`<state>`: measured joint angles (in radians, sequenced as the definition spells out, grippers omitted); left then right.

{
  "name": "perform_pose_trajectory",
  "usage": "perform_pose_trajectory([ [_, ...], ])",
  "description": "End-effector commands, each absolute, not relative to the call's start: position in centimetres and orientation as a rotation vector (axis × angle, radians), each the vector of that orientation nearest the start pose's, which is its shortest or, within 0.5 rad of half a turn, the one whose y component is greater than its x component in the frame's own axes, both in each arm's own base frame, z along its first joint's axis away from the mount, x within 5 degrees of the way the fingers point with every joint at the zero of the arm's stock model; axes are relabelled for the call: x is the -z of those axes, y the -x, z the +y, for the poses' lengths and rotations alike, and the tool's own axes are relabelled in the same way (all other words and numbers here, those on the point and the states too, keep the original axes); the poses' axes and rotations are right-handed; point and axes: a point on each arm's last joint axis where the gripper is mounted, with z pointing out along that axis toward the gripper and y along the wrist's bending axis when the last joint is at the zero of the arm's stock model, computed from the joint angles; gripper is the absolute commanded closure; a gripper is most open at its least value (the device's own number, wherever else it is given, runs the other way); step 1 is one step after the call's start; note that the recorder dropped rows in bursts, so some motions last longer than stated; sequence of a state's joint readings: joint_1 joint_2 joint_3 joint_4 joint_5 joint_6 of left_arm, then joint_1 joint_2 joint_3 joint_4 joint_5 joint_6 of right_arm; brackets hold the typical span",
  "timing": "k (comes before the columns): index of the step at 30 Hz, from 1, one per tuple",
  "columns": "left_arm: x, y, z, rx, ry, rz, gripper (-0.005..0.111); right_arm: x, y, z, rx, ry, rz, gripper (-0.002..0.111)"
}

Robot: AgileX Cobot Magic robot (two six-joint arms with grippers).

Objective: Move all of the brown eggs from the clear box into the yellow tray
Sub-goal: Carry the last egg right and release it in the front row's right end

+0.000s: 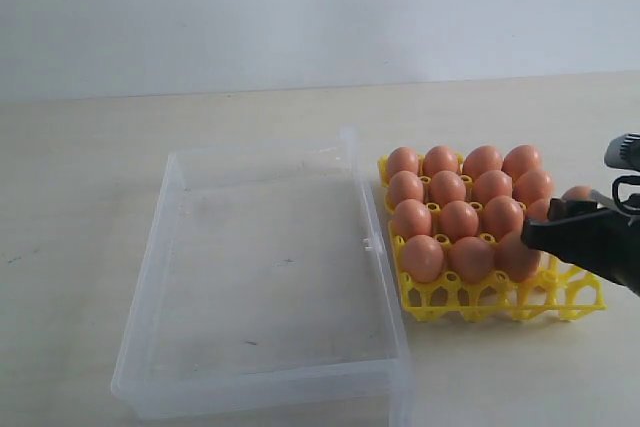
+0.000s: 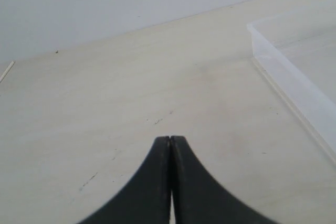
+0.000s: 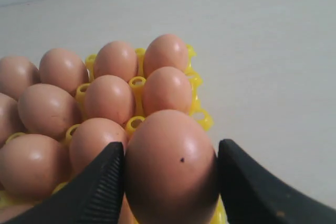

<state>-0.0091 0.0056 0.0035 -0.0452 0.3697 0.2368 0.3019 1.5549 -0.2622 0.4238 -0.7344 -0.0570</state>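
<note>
Several brown eggs (image 1: 458, 219) fill most cups of the yellow tray (image 1: 470, 304), which stands right of the clear box (image 1: 150, 282). No egg shows in the box. My right gripper (image 1: 546, 223) hangs over the tray's right side. In the right wrist view this gripper (image 3: 170, 153) is shut on one brown egg (image 3: 170, 166), a finger against each flank. More eggs (image 3: 107, 98) and yellow posts (image 3: 137, 83) lie beyond it. My left gripper (image 2: 170, 139) is shut and empty above bare table, with a corner of the clear box (image 2: 294, 85) to one side.
The pale tabletop (image 1: 80, 167) runs back to a white wall (image 1: 300, 7). Open table lies left of the box and behind the tray. The box's front edge sits close to the lower border of the exterior view.
</note>
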Motion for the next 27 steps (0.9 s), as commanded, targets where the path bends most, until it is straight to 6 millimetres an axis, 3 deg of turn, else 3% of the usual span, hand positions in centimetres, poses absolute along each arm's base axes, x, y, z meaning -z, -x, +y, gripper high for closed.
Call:
perform_pose_trajectory([
  [1, -18.1, -5.3, -0.2, -0.108, -0.198, 1.836, 0.107, -13.0, -22.0, 3.9, -0.034, -0.145, 2.052, 0.108],
  [10, -18.1, -5.3, -0.2, -0.108, -0.198, 1.836, 0.107, -11.8, -22.3, 4.0, -0.029, -0.146, 2.096, 0.107],
  [13, -18.1, -5.3, -0.2, -0.108, -0.198, 1.836, 0.107, -11.8, -22.6, 4.2, -0.032, -0.142, 2.092, 0.094],
  [20, -18.1, -5.3, -0.2, -0.108, -0.198, 1.836, 0.107, -11.8, -22.6, 4.1, -0.031, -0.145, 2.086, 0.047],
  [25, -18.1, -5.3, -0.2, -0.108, -0.198, 1.836, 0.107, -11.8, -22.6, 4.1, -0.031, -0.145, 2.086, 0.044],
  [27, -18.1, -5.3, -0.2, -0.108, -0.198, 1.836, 0.107, -12.1, -22.6, 4.1, -0.035, -0.146, 2.078, 0.048],
])
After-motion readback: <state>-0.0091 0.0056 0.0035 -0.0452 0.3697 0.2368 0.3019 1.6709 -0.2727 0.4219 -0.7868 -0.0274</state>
